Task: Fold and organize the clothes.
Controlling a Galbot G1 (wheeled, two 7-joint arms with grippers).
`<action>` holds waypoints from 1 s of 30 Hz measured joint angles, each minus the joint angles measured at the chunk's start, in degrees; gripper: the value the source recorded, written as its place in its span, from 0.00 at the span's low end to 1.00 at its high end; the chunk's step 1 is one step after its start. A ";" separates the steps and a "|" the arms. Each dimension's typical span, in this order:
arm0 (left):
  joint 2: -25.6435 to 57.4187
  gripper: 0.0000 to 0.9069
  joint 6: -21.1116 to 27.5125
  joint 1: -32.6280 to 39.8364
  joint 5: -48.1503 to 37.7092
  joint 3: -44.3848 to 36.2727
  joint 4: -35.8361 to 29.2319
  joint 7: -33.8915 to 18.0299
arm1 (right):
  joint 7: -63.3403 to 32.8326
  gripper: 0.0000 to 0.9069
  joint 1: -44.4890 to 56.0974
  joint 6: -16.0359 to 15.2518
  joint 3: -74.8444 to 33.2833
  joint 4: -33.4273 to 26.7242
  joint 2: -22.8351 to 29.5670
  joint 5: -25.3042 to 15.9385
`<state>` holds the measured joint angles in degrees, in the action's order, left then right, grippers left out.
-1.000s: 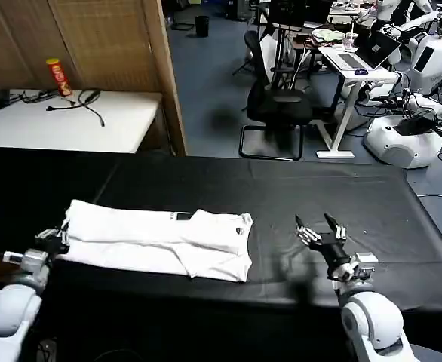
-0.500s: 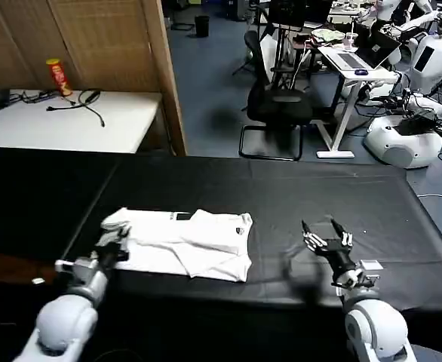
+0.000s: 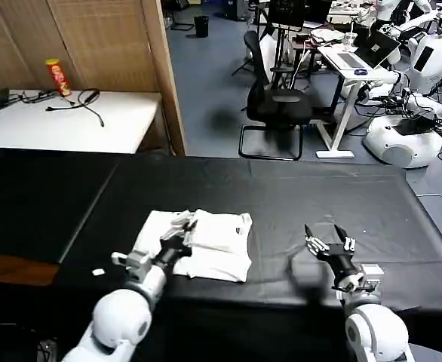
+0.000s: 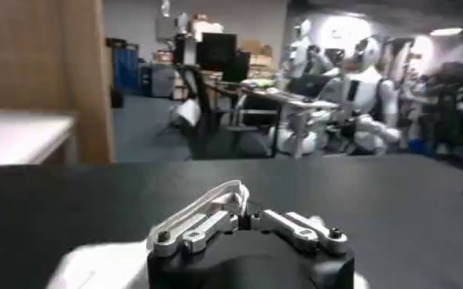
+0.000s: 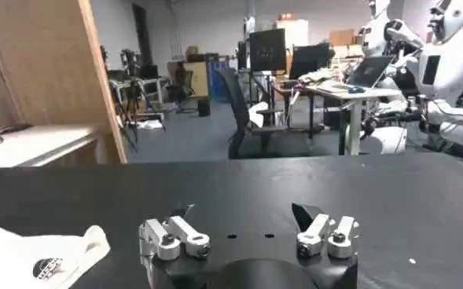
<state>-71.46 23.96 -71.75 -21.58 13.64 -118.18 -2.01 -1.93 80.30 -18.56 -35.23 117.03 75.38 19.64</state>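
Note:
The white T-shirt (image 3: 215, 243) lies folded on the black tabletop (image 3: 296, 188), left of centre, with a small dark label near its right end. My left gripper (image 3: 180, 225) hovers over the shirt's left part, shut on a fold of the white cloth. In the left wrist view the gripper (image 4: 242, 214) pinches a thin white loop of fabric, with more of the T-shirt (image 4: 97, 265) below it. My right gripper (image 3: 329, 240) stands open over bare table to the right of the shirt. In the right wrist view the gripper (image 5: 243, 216) is empty, and the T-shirt (image 5: 27, 253) lies off to one side.
A white side table (image 3: 70, 121) at the back left carries a red can (image 3: 57, 77) and black cables (image 3: 85, 102). A black office chair (image 3: 277, 105) stands beyond the far edge. The table's front edge runs close to both arms.
My left gripper has swept far to the right, carrying the shirt's left end over the rest, so the shirt now lies much shorter. The right gripper has barely shifted.

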 joint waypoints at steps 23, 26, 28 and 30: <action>-9.10 0.97 -3.04 1.72 4.21 -6.42 8.95 0.38 | 0.96 0.97 -0.62 -0.39 2.59 0.33 -2.04 0.36; -10.14 0.97 -3.18 1.81 1.95 -7.11 10.12 0.44 | 1.51 0.97 -1.26 -0.53 4.06 0.02 -2.94 0.99; -11.35 0.97 -2.76 1.70 -1.44 -7.58 10.33 0.49 | 1.79 0.97 -1.63 -0.63 5.02 -0.15 -3.43 1.03; -12.14 0.97 -3.00 1.41 -2.48 -7.74 10.18 1.01 | 2.17 0.97 -2.11 -0.64 6.12 -0.39 -4.03 0.99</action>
<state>-83.60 20.96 -70.34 -24.06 5.90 -108.00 -1.00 0.24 78.19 -19.20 -29.11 116.64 71.35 20.63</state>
